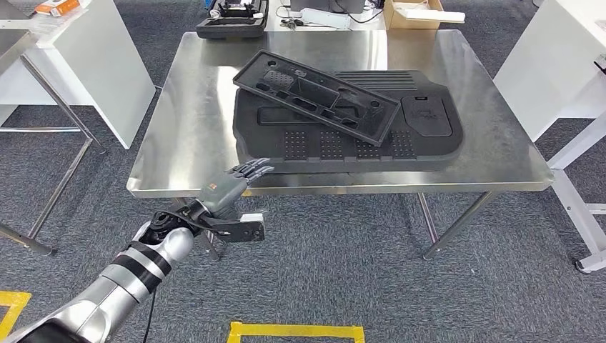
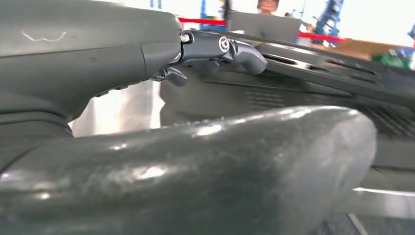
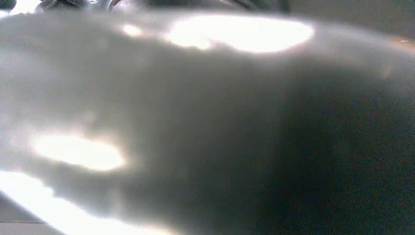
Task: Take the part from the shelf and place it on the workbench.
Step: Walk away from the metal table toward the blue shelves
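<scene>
Two black moulded parts lie on the steel counter (image 1: 186,107). The large ribbed panel (image 1: 429,146) lies flat toward the near edge, and the smaller tray-like part (image 1: 314,93) rests on top of it, tilted, with one corner reaching past the panel's far left side. The left hand (image 1: 239,182) hovers at the counter's near edge, just beside the panel's near left corner; its fingers (image 1: 256,170) are stretched out and a little apart, holding nothing. In the left wrist view the thick grey thumb (image 2: 220,171) lies across the foreground and a dark finger (image 2: 230,49) points toward the panel's edge (image 2: 274,98). The right wrist view is a blurred grey glare, so I cannot tell how the right hand's fingers stand. Beyond the counter sit a black case (image 1: 232,18) and a cardboard box (image 1: 414,14)
</scene>
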